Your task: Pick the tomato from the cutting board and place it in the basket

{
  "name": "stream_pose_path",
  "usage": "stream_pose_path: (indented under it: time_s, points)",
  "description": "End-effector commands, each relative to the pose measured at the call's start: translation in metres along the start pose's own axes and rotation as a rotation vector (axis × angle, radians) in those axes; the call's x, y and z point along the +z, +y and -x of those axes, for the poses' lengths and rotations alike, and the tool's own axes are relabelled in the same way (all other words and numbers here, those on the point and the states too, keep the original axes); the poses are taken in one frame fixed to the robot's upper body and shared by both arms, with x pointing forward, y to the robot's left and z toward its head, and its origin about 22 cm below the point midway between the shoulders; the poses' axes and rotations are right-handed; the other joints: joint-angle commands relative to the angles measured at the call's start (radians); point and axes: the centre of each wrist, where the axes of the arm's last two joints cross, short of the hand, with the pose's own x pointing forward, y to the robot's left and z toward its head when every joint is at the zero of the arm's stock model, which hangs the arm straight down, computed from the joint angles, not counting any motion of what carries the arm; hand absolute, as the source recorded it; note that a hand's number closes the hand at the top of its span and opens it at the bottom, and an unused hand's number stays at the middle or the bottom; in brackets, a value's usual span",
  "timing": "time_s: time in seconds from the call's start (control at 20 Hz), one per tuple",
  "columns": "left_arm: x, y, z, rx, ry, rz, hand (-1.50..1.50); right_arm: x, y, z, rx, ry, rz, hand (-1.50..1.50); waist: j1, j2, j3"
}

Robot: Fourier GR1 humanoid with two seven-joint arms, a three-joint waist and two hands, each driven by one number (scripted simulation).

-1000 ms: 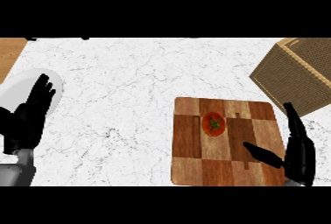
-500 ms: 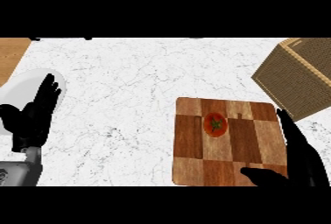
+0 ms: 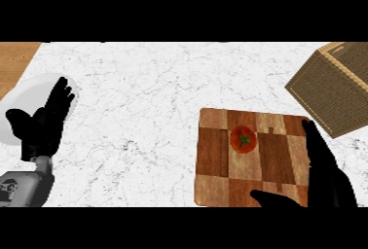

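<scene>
Head view.

Surface: a white marble counter (image 3: 151, 97) with fine grey veining fills most of the view. At 10 o'clock a strip of light wood surface (image 3: 16, 61) shows at the counter's far left corner.

Item 1: a wooden cutting board (image 3: 248, 160), patterned in darker and lighter brown blocks, lies flat on the counter at 4 o'clock. Its near edge runs close to the view's lower limit.

Item 2: a red tomato (image 3: 244, 139) with a green stem star lies on the cutting board, in the board's far half and slightly left of its middle. Nothing touches it.

Item 3: a woven basket (image 3: 338, 87), tan, stands at 2 o'clock, turned at an angle to the board and cut off by the right edge. Its nearest corner comes close to the board's far right corner; whether they touch cannot be told.

Item 4: a white plate (image 3: 22, 109) sits at 9 o'clock near the counter's left side, partly covered by the left hand.

Item 5: the left hand (image 3: 43, 126), black, on a grey forearm, shows at 8 o'clock, fingers straight and pointing up, thumb spread to the left, holding nothing.

Item 6: the right hand (image 3: 327, 180) shows at 5 o'clock over the board's right side, fingers straight and together, pointing away, thumb (image 3: 277, 198) spread wide to the left across the board's near edge. It holds nothing and is apart from the tomato.
</scene>
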Motion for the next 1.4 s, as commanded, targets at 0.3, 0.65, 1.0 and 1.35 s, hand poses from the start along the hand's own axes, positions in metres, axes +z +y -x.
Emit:
stream_pose_path:
  time_s: [0.3,0.65,1.0,1.35]
  points:
    - [-0.006,-0.008,0.000,0.003,-0.004,0.000,0.00,-0.019,0.053,0.006,-0.034,-0.027,0.010,-1.50,0.004,0.002,0.001]
    - [0.014,0.012,0.011,-0.005,0.007,0.013,0.00,-0.022,0.072,0.028,0.008,-0.049,0.079,-1.50,0.006,0.001,0.001]
    - [0.002,-0.004,0.006,-0.012,-0.011,-0.004,0.00,-0.040,0.087,0.022,-0.044,-0.074,0.067,-1.50,0.006,0.002,0.001]
    - [-0.011,0.014,-0.009,0.008,0.004,0.016,0.00,-0.031,0.101,0.025,-0.031,-0.063,0.063,-1.50,0.004,0.001,0.001]
